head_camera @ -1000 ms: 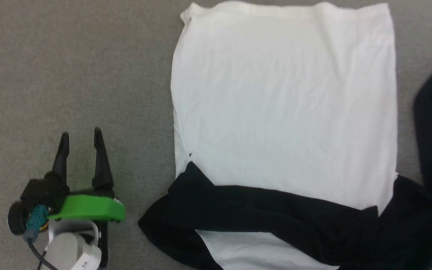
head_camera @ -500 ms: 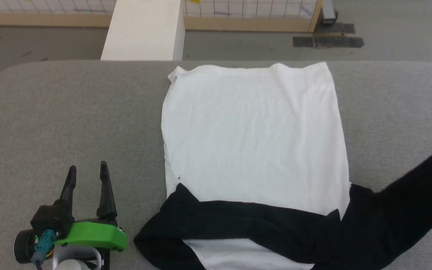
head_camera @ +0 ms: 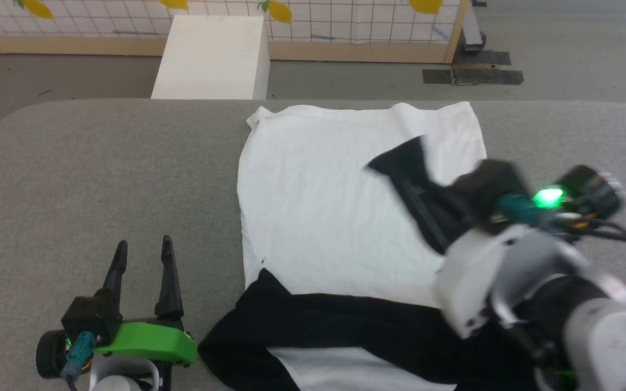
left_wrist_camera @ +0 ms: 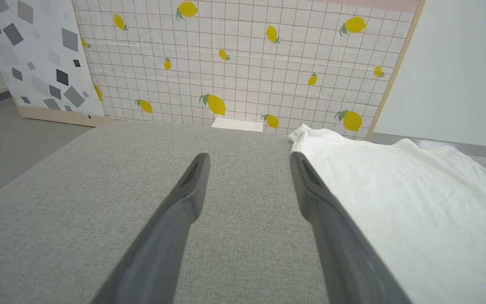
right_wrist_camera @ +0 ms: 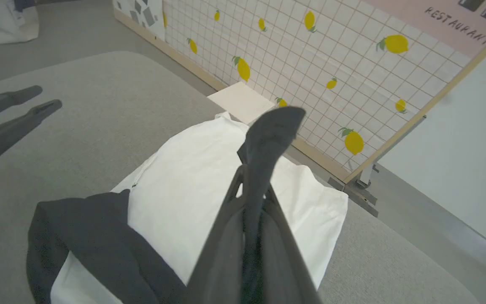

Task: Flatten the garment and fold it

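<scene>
Head view, shirt (head_camera: 324,195) flat on grey table (head_camera: 101,163), left gripper (head_camera: 142,250) open at lower left, apart from it, right gripper (head_camera: 408,182) pinching black sleeve (head_camera: 400,162) above white body, left wrist view, fingers (left_wrist_camera: 175,211) apart, shirt edge beside, right wrist view, jaws clamped on sleeve

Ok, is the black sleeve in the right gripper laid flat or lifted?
Lifted, not laid flat: the right gripper is shut on the sleeve, whose free end sticks up over the garment's white body.
</scene>
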`<state>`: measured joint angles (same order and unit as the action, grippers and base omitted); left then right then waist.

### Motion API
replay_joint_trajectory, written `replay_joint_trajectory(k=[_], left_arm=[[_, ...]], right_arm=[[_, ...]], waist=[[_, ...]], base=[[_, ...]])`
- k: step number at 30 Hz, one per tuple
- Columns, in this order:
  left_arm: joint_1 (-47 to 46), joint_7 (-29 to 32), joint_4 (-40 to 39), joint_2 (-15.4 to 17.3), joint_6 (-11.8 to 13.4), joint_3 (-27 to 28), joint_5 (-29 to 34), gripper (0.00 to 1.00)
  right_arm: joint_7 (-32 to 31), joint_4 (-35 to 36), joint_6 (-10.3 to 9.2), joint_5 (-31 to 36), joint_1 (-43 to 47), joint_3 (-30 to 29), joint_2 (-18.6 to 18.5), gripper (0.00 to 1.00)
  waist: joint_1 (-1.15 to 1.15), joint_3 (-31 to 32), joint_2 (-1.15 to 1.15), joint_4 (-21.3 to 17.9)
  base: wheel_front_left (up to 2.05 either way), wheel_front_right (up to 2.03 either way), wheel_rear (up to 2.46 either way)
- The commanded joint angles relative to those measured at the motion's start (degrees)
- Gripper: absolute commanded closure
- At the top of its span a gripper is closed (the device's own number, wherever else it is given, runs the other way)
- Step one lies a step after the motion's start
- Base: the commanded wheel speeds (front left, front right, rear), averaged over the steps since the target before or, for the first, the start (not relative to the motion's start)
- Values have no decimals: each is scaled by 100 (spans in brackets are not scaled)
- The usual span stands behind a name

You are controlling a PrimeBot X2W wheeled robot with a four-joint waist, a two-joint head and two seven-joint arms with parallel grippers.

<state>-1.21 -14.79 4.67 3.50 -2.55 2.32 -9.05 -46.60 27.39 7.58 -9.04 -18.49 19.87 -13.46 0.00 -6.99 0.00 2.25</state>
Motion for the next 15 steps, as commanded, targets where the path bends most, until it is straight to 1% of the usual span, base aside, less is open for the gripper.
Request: replay_joint_trajectory(k=[1, 4, 6, 7, 8, 9, 15], left_arm=[[-10, -20, 13, -28, -31, -27, 25, 0], [-67, -20, 44, -36, -31, -88, 18, 0], [-99, -20, 64, -41, -30, -138, 12, 0], [-115, -20, 72, -43, -29, -159, 6, 0], [-119, -20, 74, -43, -30, -167, 4, 0], [-147, -20, 93, -47, -25, -210, -13, 0], [-226, -20, 107, -56, 5, -313, -83, 0]], right_arm=[[59, -162, -9, -49, -173, 301, 40, 100], [184, -690, -9, -151, -412, 1017, 150, 100], [261, -1089, -9, -205, -520, 1393, 221, 100], [294, -1273, -9, -225, -560, 1543, 247, 100], [302, -1321, -9, -234, -565, 1575, 256, 100], [401, -1757, -9, -285, -629, 1861, 322, 100], [679, -2944, -9, -440, -660, 2449, 444, 100]], waist=[[0, -62, 0, 91], [0, -119, 0, 214], [0, -167, 0, 303], [0, -194, 0, 341], [0, -203, 0, 355], [0, -259, 0, 434], [0, -465, 0, 656]], base=[[0, 0, 0], [0, 0, 0], [0, 0, 0], [0, 0, 0], [0, 0, 0], [0, 0, 0], [0, 0, 0]])
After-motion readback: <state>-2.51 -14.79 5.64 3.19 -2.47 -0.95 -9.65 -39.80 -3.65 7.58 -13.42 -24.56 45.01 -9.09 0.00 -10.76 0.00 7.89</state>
